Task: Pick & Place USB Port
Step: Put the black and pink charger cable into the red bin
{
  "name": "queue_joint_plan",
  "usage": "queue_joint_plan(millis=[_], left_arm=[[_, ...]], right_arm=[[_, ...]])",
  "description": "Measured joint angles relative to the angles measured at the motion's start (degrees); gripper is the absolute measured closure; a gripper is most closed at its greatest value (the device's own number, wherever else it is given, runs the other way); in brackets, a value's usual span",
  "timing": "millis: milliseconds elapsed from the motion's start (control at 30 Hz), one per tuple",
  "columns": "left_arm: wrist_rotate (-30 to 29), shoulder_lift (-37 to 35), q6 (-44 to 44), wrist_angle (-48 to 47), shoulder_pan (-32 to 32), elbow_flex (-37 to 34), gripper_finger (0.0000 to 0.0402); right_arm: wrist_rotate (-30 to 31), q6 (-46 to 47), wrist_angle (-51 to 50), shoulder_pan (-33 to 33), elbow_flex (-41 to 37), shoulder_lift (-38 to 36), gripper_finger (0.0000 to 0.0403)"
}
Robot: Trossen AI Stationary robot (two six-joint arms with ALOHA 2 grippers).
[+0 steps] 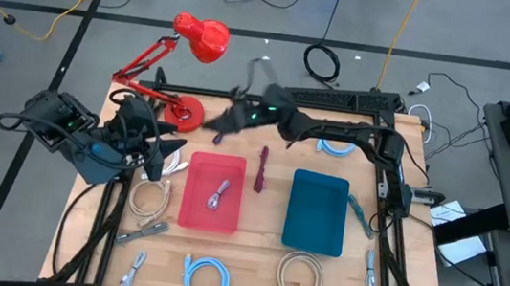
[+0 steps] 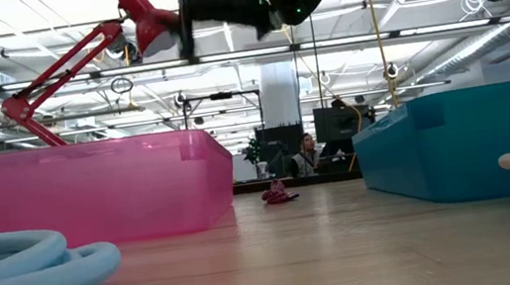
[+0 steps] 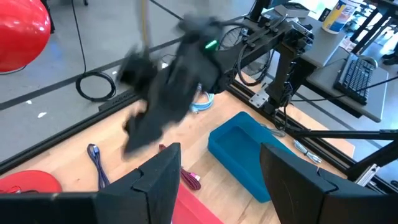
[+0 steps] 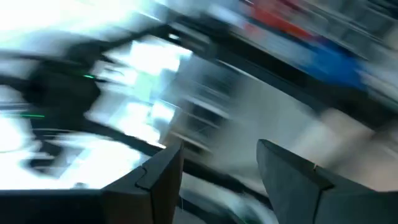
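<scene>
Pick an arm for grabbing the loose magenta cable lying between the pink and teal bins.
Right, probably. Its claw hangs open over the table's far side, just behind the magenta cable. The left claw is open too, but the pink bin lies between it and the cable.

Silvery USB cable (image 1: 220, 195) inside pink bin (image 1: 195, 215)

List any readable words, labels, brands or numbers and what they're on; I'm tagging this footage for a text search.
No text can be read in any view.
The bottle in the left wrist view carries a label, too blurred to read.
The pink bin, the teal bin and the red lamp show no markings.
The right wrist view is wholly motion-blurred.
</scene>
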Motion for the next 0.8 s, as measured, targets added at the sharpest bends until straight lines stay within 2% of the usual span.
queue_joint_plan(millis=[67,133,233,300,400,467,600,667,800], left_arm=[[0.03,-0.02,0.0,0.0,0.24,0.0,0.0179],[0.03,-0.02,0.0,0.0,0.28,0.0,0.0179],[0.03,-0.02,0.0,0.0,0.28,0.0,0.0179],[0.03,-0.02,-0.02,0.0,0.28,0.0,0.0179],[0.03,-0.02,-0.26,0.0,0.28,0.0,0.0179],[0.0,-0.02,-0.42,0.0,0.28,0.0,0.0179],[-0.34,-0.02,-0.83,0.01,0.28,0.0,0.0179],[-0.47,-0.02,-0.87,0.01,0.52,0.0,0.0179],[-0.17,-0.02,-0.95,0.09,1.85,0.0,0.0179]], right_arm=[[3.99,5.35,12.86,-0.38,0.07,-0.18,0.0206],[7.46,7.5,19.82,-1.36,0.12,-0.31,0.0206],[6.87,8.05,19.09,-3.34,-0.04,-1.22,0.0206],[4.32,6.56,9.35,-4.55,-0.05,-3.15,0.0206],[3.42,-5.13,-13.89,-6.2,0.14,-7.88,0.0206],[7.23,-14.69,-32.01,-7.01,1.45,-10.22,0.0206],[19.76,-28.44,-67.49,-8.26,8.91,-11.56,0.021],[25.67,-31.97,-79.46,-8.34,12.02,-10.68,0.0215],[29.93,-33.34,-95.4,-7.46,12.4,-7.58,0.0224]])
